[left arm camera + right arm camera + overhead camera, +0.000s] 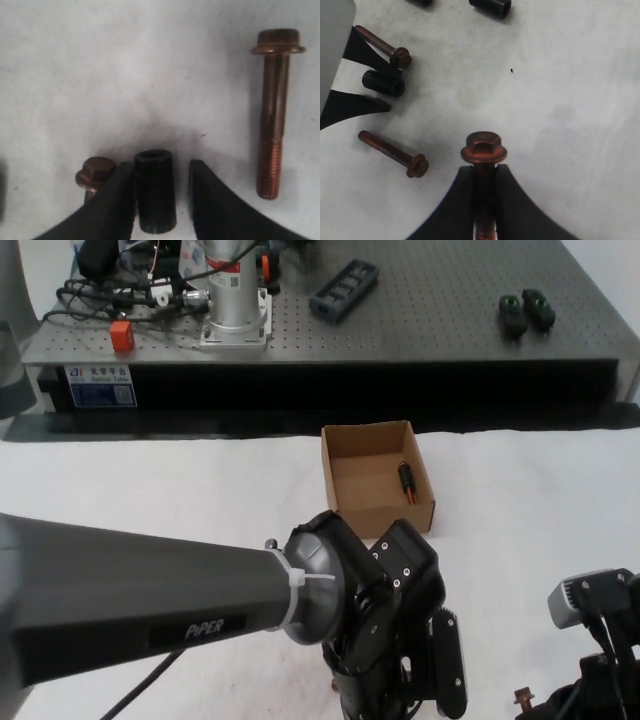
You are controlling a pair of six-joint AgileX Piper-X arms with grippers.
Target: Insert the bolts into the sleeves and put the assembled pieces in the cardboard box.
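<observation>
While your right gripper [485, 169] clamps the stiff copper-coloured flange bolt [484, 148] by its shank, your left gripper [161, 165] loosely straddles the black cylindrical sleeve [155, 200], which is likely light and slippery; squeeze its sides.

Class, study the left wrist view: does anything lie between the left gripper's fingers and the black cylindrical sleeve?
Nothing visible does. The black cylindrical sleeve lies in the gap between the left gripper's fingers. A copper-coloured hex-head bolt lies just outside one finger, not in the gap.
</observation>
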